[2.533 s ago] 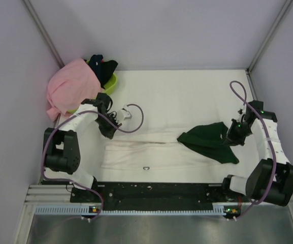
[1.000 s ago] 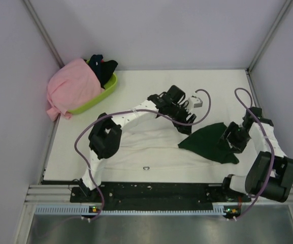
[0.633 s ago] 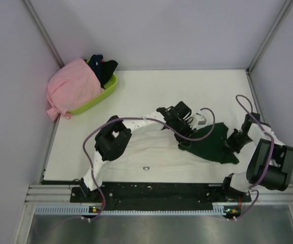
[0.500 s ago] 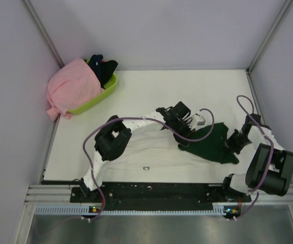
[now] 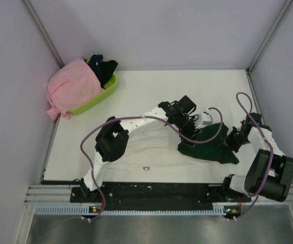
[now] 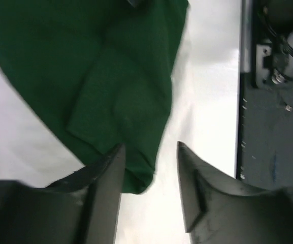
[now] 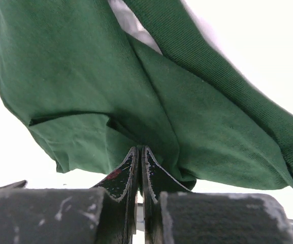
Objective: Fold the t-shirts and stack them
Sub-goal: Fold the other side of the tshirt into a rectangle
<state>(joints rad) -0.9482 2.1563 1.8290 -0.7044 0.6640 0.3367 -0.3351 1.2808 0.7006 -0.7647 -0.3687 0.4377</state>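
A white t-shirt (image 5: 136, 147) lies spread on the table, a dark green cloth (image 5: 209, 147) bunched at the right. My left gripper (image 5: 192, 136) reaches across over the green cloth's left part. In the left wrist view it is open (image 6: 149, 152), with the green cloth's (image 6: 110, 76) lower corner just between the fingertips and one finger over the cloth. My right gripper (image 5: 233, 140) is at the green cloth's right edge. In the right wrist view its jaws are shut (image 7: 140, 150) on a fold of the green cloth (image 7: 110, 91). A pink t-shirt (image 5: 71, 87) hangs over the basket, with dark shirts (image 5: 103, 66) behind it.
The lime-green basket (image 5: 104, 92) stands at the back left corner of the table. A black rail (image 5: 156, 192) runs along the near edge and shows in the left wrist view (image 6: 268, 101). Purple cables loop above both arms. Walls enclose the table on three sides.
My left arm has swung from the left side across the white shirt to the green cloth and risen a little. My right gripper stayed at the cloth's right edge, shifting slightly.
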